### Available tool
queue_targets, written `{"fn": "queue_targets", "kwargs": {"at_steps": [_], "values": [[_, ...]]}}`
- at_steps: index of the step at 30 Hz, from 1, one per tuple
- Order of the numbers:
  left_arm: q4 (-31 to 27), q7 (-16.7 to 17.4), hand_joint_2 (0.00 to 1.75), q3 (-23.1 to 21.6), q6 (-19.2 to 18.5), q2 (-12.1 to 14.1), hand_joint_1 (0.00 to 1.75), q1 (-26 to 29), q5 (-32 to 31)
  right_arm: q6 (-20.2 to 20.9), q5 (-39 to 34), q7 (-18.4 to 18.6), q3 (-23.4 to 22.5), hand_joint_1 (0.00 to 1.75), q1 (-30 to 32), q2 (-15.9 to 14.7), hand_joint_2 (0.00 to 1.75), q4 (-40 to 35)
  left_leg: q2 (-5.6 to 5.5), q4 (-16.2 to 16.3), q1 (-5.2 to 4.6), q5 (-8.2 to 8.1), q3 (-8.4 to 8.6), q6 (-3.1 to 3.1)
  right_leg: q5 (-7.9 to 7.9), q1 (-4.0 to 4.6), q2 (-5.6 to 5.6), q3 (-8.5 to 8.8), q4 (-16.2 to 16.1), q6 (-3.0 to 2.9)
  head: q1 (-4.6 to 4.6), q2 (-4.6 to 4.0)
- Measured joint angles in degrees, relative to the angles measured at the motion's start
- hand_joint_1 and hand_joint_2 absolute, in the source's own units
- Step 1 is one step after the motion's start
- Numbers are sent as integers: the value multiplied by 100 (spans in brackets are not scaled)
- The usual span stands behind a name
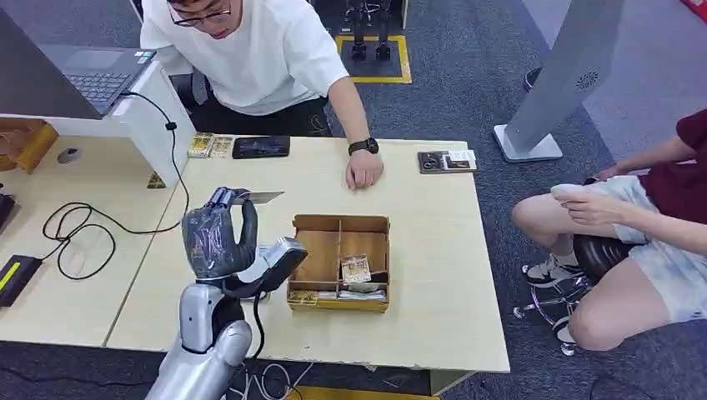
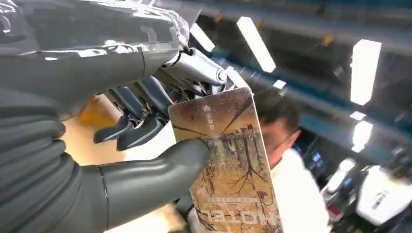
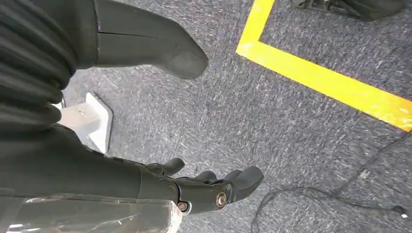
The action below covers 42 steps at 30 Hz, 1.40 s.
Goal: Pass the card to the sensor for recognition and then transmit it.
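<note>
the left hand [image 1: 218,233] is raised above the pale wooden tabletop [image 1: 417,217], at about 9 o'clock from the brown wooden compartment box [image 1: 339,262]. it pinches a thin rectangular card with a brown and gold tree print [image 2: 228,165]; in the left wrist view the thick grey thumb presses on the printed face near one long edge, while the darker fingers [image 2: 141,121] curl behind the card's opposite side. most of the card sticks out past the thumb, free of the hand. in the head view the card shows edge-on as a pale sliver at the fingertips, pointing toward 3 o'clock, well above the tabletop and not touching the box.

the box holds more cards [image 1: 356,268] in its compartments. at 12 o'clock on the tabletop lies a flat black device [image 1: 261,147], with a stack of gold-printed cards [image 1: 209,145] just beside it at its 9 o'clock. a person in a white t-shirt [image 1: 250,50] rests a hand [image 1: 364,171] on the far edge of the tabletop.

the right hand [image 3: 194,187] hangs over grey carpet [image 3: 291,126] near a yellow floor line [image 3: 330,82]; its fingers are loosely apart and hold nothing.
</note>
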Motion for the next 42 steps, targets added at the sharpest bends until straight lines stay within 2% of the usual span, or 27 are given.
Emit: {"fn": "queue_targets", "kwargs": {"at_steps": [2,5,9,14,22,27,31,42], "values": [[133,343,175,-216,-129,117,175,-12,288,0,-2,59,-2,0,21,0,175,-55,1,0,0,0,0,0,0,0,0,0,0,0,0,0],[329,591,175,-443,-172,240,175,-23,410,2,59,138,-2,0,65,0,175,-161,0,0,0,0,0,0,0,0,1,0,0,0,0,0],[518,854,175,-524,-172,361,175,-37,253,2,70,177,-2,0,93,0,175,-240,1,0,0,0,0,0,0,0,2,0,0,0,0,0],[793,1020,175,-561,-98,487,175,-45,-143,7,74,114,-2,0,87,0,175,-258,1,0,0,0,-1,0,0,0,1,0,0,0,2,0],[992,1085,175,-559,75,601,175,-7,-603,-4,72,61,-2,0,84,0,175,-249,0,0,0,0,-2,0,0,0,1,2,1,0,2,0],[832,685,175,-268,85,513,175,255,-1341,-4,59,-18,0,0,86,-4,175,-227,0,0,0,-1,-2,0,-1,0,1,1,0,0,2,0],[690,548,175,39,85,424,175,403,-1587,-4,37,-26,7,0,85,-7,175,-199,0,0,0,-2,-2,-1,-1,0,0,1,0,0,2,0],[653,683,175,289,85,356,175,605,-1769,-22,-46,-18,105,0,82,-37,175,-149,-1,0,0,-1,-2,-1,-1,0,-1,2,0,0,0,0]]}}
